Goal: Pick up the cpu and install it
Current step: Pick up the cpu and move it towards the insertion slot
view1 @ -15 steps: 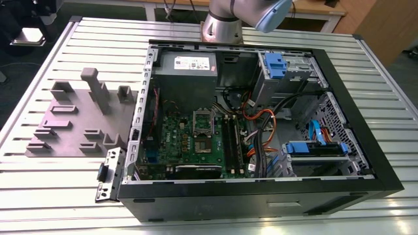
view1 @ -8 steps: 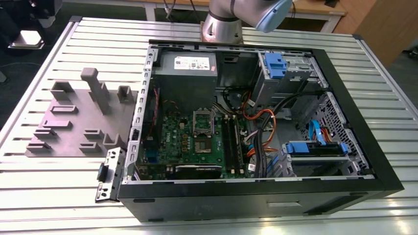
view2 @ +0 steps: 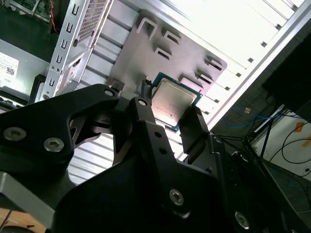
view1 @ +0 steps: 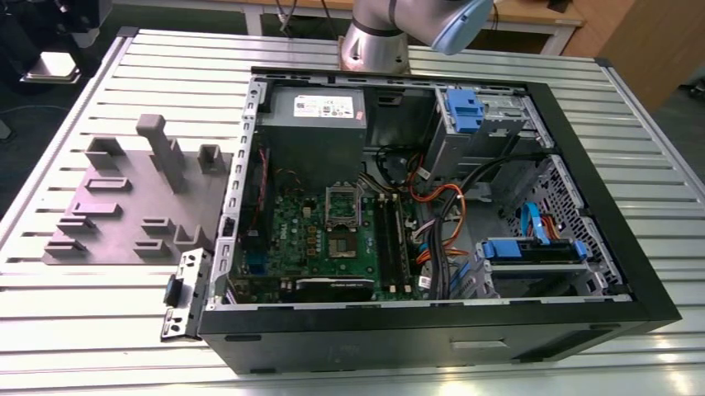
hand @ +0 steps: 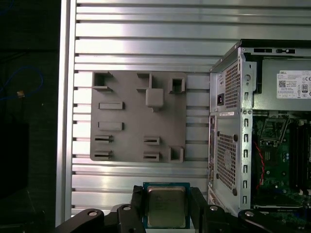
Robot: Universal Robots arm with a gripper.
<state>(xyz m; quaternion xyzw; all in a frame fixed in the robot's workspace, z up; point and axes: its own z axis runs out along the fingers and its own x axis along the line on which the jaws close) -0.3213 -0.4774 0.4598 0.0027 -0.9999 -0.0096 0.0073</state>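
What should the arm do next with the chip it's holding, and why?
Probably carry the chip across over the open case, toward the socket. The gripper is shut on the cpu, one finger on each side. In the first wrist view the cpu hangs over the slotted table beside the grey fixture plate, not yet above the motherboard.

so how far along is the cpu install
Pickup looks done: the pincer is shut on the cpu, held above the slatted table near the grey fixture plate, outside the case. Left: installing; the motherboard socket shows a dark centre, no chip seated.
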